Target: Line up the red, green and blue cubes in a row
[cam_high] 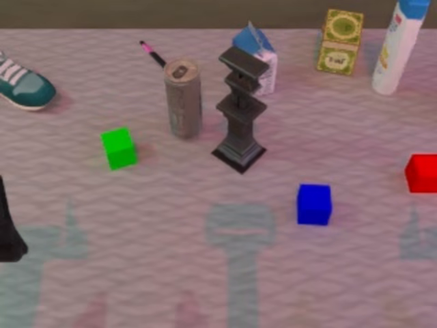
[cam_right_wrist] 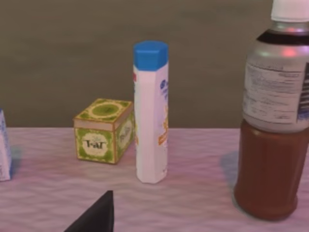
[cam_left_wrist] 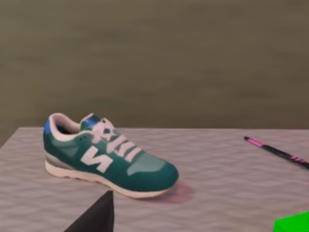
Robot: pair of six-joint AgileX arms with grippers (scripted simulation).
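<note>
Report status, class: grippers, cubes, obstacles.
Left arm parked at left edge, right arm unseen. Green cube, blue cube, red cube scattered. Can, dark stand between.

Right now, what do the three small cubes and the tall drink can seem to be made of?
The bright red cube, bright green cube and deep blue cube look like smooth hard plastic: flat, uniform colour with crisp edges, though painted wood is possible. The tall grey drink can looks like thin metal, going by its pale rimmed top with a pull-tab opening; its wall looks dull, not shiny.
</note>
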